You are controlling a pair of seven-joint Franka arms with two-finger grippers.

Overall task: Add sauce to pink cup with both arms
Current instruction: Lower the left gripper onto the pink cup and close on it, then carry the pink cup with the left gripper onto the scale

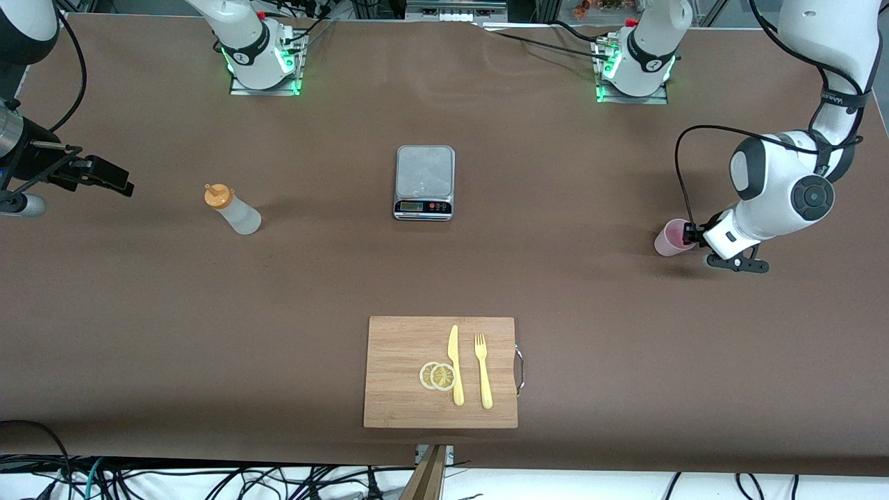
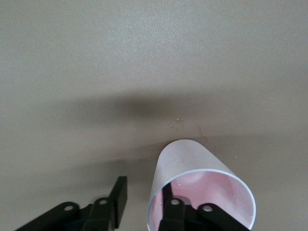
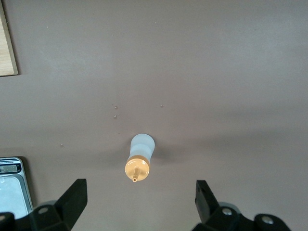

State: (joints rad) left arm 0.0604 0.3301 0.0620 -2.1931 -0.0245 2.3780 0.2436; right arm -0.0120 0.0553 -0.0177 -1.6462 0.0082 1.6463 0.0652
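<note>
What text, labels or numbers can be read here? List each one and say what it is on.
Band on the left arm: white lettering, too small to read.
Kitchen scale: its display and button marks are too small to read.
Sauce bottle, pink cup, cutting board: no text visible.
Nothing reads clearly.

A matt brown cloth-like cover [image 1: 208, 312] lies over the table. The pink cup [image 1: 671, 237] is thin translucent plastic, smooth and faintly glossy. The sauce [image 1: 234, 210] bottle is cloudy soft plastic with an orange cap. The scale [image 1: 424, 182] has a brushed metal top; the cutting board [image 1: 410, 389] is pale matt wood
</note>
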